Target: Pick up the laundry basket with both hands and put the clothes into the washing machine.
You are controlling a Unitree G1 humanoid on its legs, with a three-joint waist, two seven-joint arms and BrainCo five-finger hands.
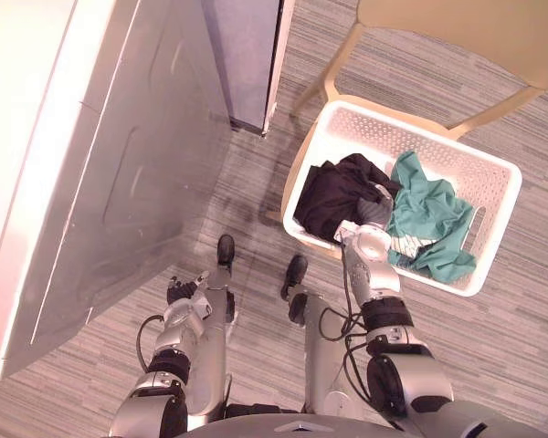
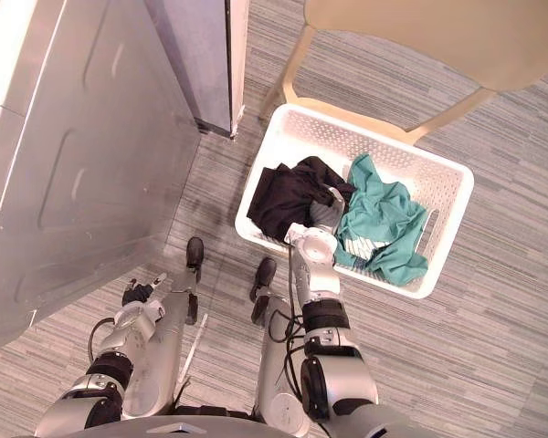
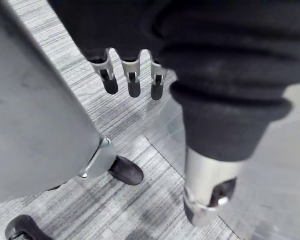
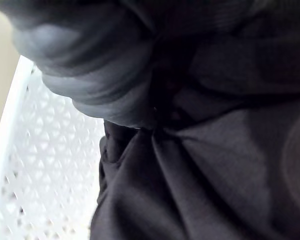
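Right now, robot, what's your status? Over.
Left hand open, down by my side. Right hand down among the black clothes in the basket. Basket on chair, not yet lifted. Chair underneath it.

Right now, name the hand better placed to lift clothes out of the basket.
Right: the right hand reaches into the white basket at the black garment; the left hand hangs open beside the grey appliance, away from the basket.

We saw a floor of grey carpet with fine streaks running across it. A tan chair stood on it at the far side, its pale legs splayed. To its left stood a dark grey cabinet with a white edge.
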